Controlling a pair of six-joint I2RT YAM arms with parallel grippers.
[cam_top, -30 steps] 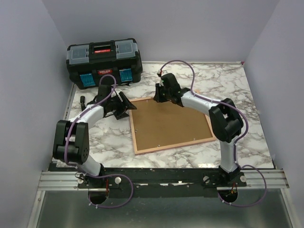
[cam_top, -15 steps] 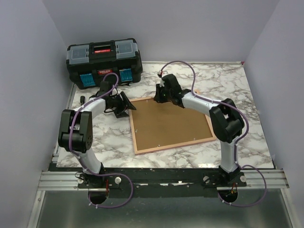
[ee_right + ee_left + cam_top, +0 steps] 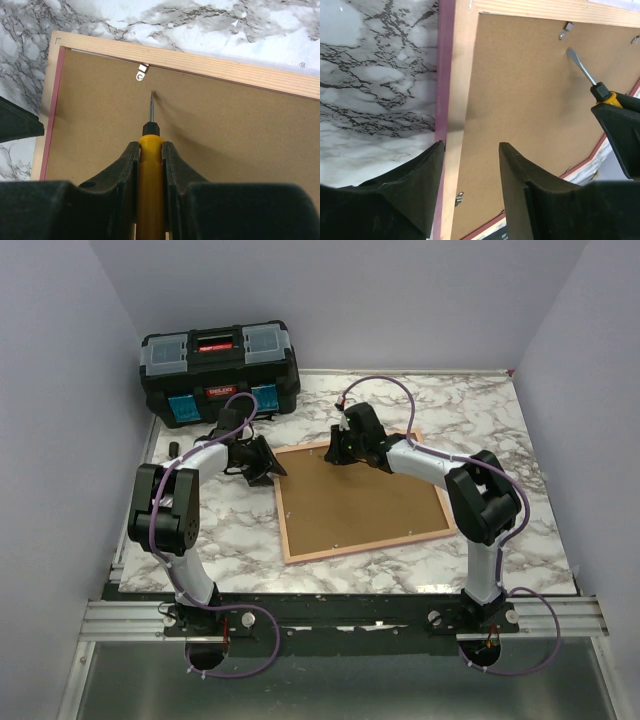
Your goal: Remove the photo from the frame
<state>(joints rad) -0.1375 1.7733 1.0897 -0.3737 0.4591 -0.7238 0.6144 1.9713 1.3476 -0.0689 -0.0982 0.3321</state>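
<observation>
The photo is out of sight, presumably under the backing board (image 3: pixel 360 495) in the frame (image 3: pixel 457 100). My right gripper (image 3: pixel 150 146) clamps a screwdriver (image 3: pixel 150 170), its tip just short of a clip (image 3: pixel 142 73). The left gripper (image 3: pixel 470 147) straddles the frame's edge, jaws parted. A slipping tip could gouge the board or shove the unheld frame.

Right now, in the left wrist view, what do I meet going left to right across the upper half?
Marble table → pink-and-wood border of the frame → brown backing board → screwdriver.
</observation>
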